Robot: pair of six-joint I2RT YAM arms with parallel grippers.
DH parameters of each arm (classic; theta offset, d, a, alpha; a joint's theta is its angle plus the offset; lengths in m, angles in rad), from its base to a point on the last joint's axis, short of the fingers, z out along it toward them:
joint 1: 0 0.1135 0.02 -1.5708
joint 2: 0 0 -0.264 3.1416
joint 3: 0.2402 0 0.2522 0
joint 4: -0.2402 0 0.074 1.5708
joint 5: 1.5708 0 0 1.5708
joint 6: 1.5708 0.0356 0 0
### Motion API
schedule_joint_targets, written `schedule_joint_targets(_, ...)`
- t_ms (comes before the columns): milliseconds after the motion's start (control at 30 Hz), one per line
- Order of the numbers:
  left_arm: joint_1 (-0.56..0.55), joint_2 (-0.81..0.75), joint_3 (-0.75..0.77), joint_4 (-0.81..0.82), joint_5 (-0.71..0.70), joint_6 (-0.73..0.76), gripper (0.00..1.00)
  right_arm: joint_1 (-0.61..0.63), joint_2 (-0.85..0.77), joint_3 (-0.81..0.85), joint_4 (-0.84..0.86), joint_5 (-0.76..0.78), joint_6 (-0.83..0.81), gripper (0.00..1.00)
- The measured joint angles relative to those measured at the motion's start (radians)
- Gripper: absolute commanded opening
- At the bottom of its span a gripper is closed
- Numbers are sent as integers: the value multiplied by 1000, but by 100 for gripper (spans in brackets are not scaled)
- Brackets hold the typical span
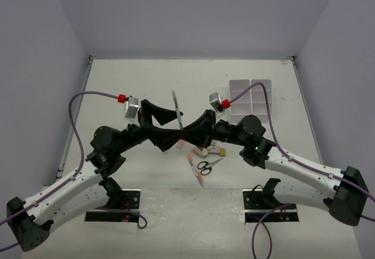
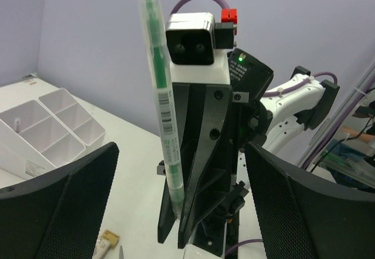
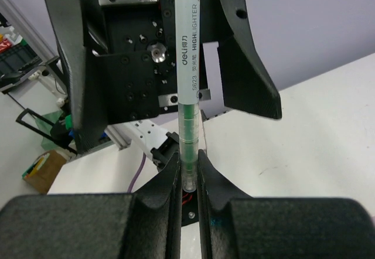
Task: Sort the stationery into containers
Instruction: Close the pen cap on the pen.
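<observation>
Both my arms reach in from the near edge and meet over the table's middle, wrists facing each other. The scissors [image 1: 206,165] lie on the table just nearer than that meeting point. My right pincer [image 3: 188,171] is clamped on one end of the green pen [image 3: 188,65]. My left pincer [image 2: 181,147] stands wide, one finger either side of the pen and clear of it. The box [image 1: 251,95] sits beyond, to the right.

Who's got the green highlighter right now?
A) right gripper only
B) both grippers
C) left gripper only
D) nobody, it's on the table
A: the right gripper has its fingers pinched on the lower end of the green highlighter, while the left gripper is spread wide, its fingers clear of it on either side.
</observation>
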Motion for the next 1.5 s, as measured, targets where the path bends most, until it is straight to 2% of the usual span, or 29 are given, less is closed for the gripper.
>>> schedule_joint_targets(167, 0, 7, 43, -33, -26, 32, 92, 0, 0, 0, -9, 0, -6, 0)
schedule_joint_targets(367, 0, 37, 97, -97, -72, 77, 84, 1, -10, 0, -24, -8, -19, 0)
schedule_joint_targets(667, 0, 42, 126, -137, -103, 115, 81, 3, -19, -13, -58, -11, -42, 0)
schedule_joint_targets(767, 0, 42, 127, -143, -104, 118, 68, 6, -21, -13, -64, -11, -49, 0)
schedule_joint_targets(1000, 0, 36, 127, -144, -117, 126, 26, 15, -21, -13, -88, -10, -77, 0)
schedule_joint_targets(1067, 0, 35, 127, -143, -111, 117, 9, 16, -21, -13, -99, -7, -87, 0)
schedule_joint_targets(1133, -3, 34, 127, -137, -93, 100, 0, 15, -21, -13, -115, 4, -103, 0)
schedule_joint_targets(1500, -6, 34, 98, -93, -65, 70, 0, 20, -26, -13, -138, 5, -130, 0)
